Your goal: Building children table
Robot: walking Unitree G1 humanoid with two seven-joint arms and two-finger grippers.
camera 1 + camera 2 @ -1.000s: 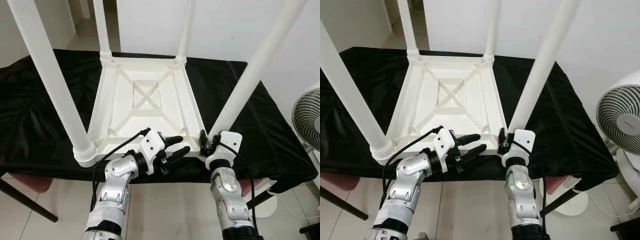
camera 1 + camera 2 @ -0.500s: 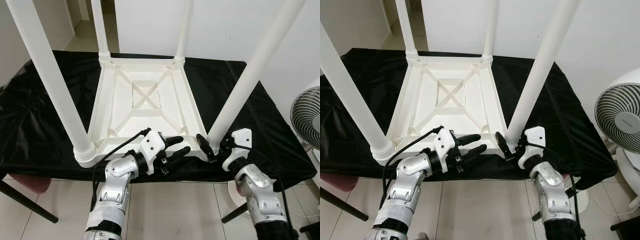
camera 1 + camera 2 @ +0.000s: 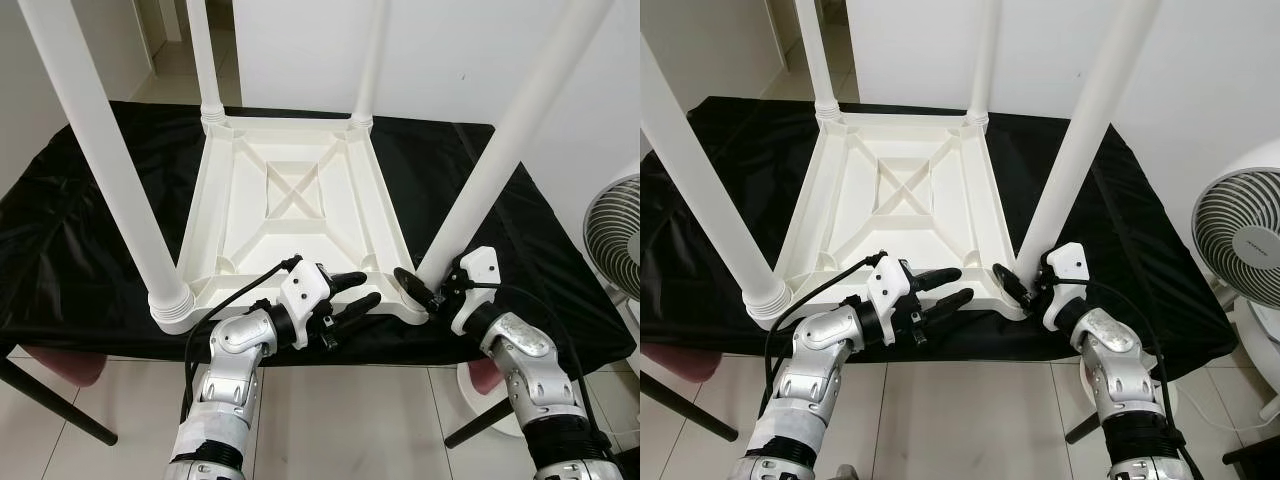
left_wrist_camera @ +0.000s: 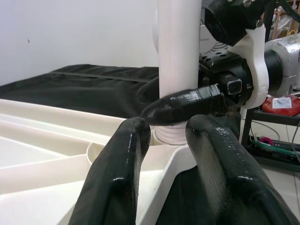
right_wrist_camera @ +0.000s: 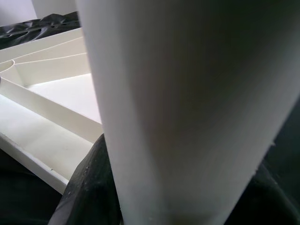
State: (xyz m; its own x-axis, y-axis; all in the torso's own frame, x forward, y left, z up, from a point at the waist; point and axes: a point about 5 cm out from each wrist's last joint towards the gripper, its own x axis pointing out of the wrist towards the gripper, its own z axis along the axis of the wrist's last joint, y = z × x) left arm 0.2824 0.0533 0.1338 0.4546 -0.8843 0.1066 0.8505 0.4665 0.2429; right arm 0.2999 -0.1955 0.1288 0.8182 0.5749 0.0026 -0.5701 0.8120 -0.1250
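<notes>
A white children's table (image 3: 290,200) lies upside down on a black-covered bench, its legs pointing up. My right gripper (image 3: 425,285) is at the base of the front right leg (image 3: 500,160), shut on it. One black finger (image 3: 408,282) shows on the leg's near left side, and the other is hidden behind it. In the right wrist view the leg (image 5: 187,93) stands close between the fingers (image 5: 89,187). My left gripper (image 3: 355,291) is open at the table's front rim, left of that leg. Its fingers (image 4: 117,178) point toward the leg socket (image 4: 178,47).
Black cloth (image 3: 90,230) covers the bench under the table. The front left leg (image 3: 105,150) and two rear legs (image 3: 203,50) rise high in front of me. A white fan (image 3: 612,235) stands on the floor at the right. The bench's front edge runs just under both grippers.
My right arm has swung out to the right and its wrist has turned, while the gripper stayed at the front right leg's base. The left arm has not moved.
</notes>
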